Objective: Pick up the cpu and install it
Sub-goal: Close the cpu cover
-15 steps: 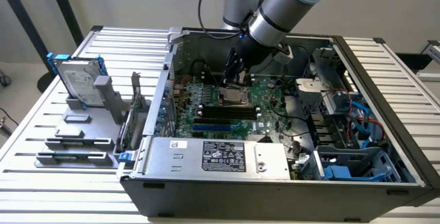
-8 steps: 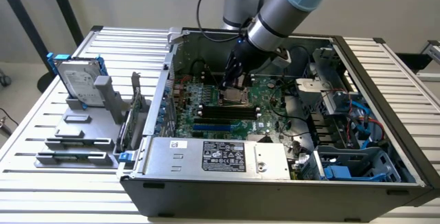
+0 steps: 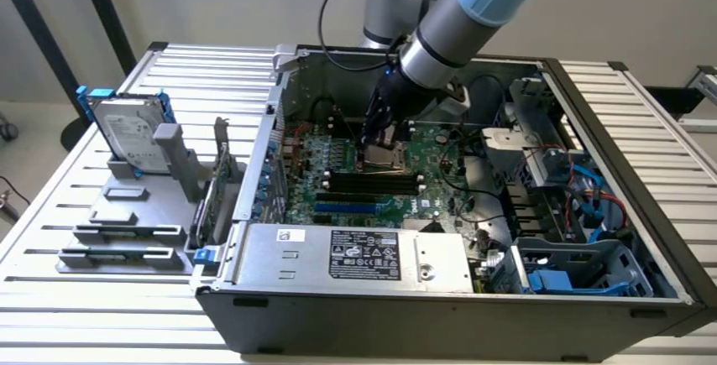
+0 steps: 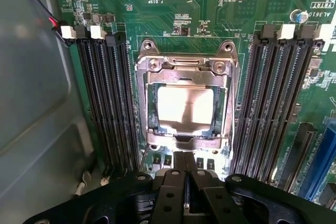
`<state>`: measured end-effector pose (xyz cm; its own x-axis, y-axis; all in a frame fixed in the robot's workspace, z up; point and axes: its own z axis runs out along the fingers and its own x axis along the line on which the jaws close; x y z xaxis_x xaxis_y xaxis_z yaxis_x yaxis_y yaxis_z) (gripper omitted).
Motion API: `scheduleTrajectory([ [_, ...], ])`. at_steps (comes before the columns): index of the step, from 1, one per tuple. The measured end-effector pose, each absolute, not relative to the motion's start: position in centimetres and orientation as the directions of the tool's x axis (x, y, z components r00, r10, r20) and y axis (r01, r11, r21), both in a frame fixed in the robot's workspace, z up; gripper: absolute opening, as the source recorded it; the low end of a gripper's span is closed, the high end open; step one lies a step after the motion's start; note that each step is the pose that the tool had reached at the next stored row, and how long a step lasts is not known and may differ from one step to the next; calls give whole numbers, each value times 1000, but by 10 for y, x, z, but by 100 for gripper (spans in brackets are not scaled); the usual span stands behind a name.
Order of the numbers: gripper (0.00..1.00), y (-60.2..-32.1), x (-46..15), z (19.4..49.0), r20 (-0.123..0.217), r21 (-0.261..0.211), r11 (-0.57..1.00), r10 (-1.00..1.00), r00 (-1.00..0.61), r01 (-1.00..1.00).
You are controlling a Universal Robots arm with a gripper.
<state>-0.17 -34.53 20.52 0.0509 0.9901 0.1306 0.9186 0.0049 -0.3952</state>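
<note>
The gripper (image 4: 185, 184) hangs low inside the open computer case (image 3: 448, 306), fingers pressed together on nothing. The cpu (image 4: 185, 104) lies flat in the socket frame (image 4: 185, 60) just beside the fingertips, between two banks of black memory slots (image 4: 105, 103).

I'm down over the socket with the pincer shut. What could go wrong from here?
1. The shut pincer sits right at the edge of the socket frame. Pushing lower could scrape the frame or the cpu, which appears to lie inside it.
2. Black memory slots flank the socket closely on both sides, so any sideways drift could catch on them.
</note>
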Motion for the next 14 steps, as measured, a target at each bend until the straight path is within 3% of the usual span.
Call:
scheduleTrajectory([
  [14, 11, -345, -3, 193, 130, -395, -4, 990, 61, 919],
])
